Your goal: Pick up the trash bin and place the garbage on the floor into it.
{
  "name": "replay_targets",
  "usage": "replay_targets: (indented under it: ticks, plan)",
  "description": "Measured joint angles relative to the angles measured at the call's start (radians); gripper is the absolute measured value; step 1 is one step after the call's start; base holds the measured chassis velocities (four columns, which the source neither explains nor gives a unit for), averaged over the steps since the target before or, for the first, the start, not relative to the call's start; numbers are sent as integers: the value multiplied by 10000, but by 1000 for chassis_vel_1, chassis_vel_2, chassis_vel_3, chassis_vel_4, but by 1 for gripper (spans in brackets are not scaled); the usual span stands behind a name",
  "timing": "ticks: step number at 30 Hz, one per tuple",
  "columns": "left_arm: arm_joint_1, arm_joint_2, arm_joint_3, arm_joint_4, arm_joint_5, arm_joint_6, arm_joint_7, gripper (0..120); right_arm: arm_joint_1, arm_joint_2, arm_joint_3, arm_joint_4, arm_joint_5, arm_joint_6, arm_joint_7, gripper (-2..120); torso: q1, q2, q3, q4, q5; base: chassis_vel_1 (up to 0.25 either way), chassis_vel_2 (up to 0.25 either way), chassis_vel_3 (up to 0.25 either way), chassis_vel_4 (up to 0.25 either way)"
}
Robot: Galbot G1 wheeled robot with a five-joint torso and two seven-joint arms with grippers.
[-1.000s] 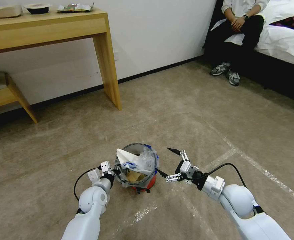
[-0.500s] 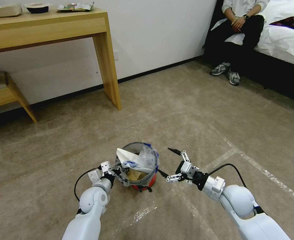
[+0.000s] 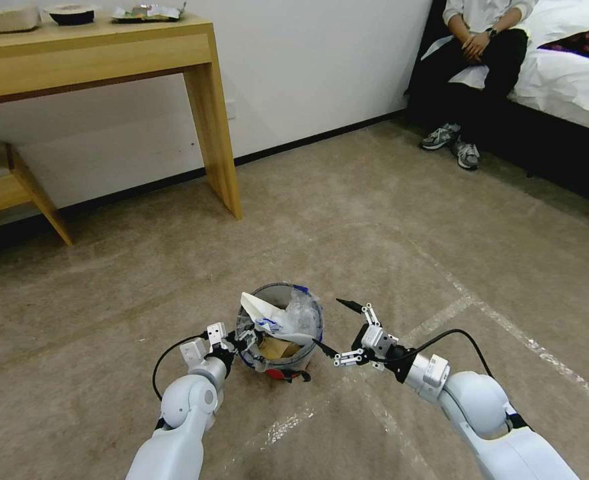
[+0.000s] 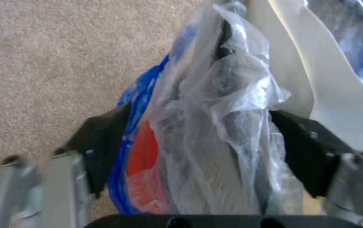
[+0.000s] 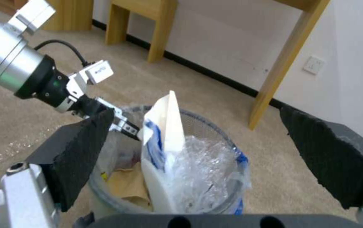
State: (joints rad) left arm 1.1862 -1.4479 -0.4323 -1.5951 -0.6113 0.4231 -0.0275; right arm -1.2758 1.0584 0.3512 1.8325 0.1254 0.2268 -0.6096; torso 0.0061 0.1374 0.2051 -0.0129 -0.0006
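Observation:
The trash bin (image 3: 282, 328), grey-rimmed with a red base and a clear blue-marked liner, sits low over the floor (image 3: 347, 220) between my arms, leaning a little. My left gripper (image 3: 237, 342) is opening at its near-left rim; in the left wrist view its gripper (image 4: 202, 126) has black pads on both sides of the crinkled liner (image 4: 215, 104). Garbage lies inside: a white slipper (image 3: 262, 310) stands on edge over a brown paper bag (image 3: 277, 349), also the slipper (image 5: 167, 126) in the right wrist view. My right gripper (image 3: 334, 325) hangs open just right of the bin, holding nothing.
A wooden desk leg (image 3: 214, 133) and a low stool (image 3: 21, 187) stand by the wall at back left. A person sits on the bed (image 3: 574, 80) at back right, shoes (image 3: 451, 143) on the carpet. White tape lines (image 3: 441, 313) cross the floor to the right.
The bin and my left gripper have shifted slightly right and nearer, with less of the red base showing. The right gripper has barely moved and stays open.

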Motion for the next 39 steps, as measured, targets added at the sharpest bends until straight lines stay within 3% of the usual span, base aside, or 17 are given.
replay_targets:
  ticks: [7, 29, 39]
  plan:
    - [-5, 18, 0, -108, -2, -130, 149, 100, -12, 31, 2, -104, -37, 32, -14, 100, -1, 1, -2, 3, 3, 0, 0, 0, 0]
    - [145, 107, -18, -396, 38, -530, 561, 100, -18, 101, -102, -216, -90, 69, -14, 100, -3, 5, -3, 2, 6, 0, 0, 0, 0]
    - [490, 165, -207, -831, 309, -674, 696, 100, -51, 335, -44, -213, -66, 44, 215, 100, -3, 5, -4, 3, 5, 0, 0, 0, 0]
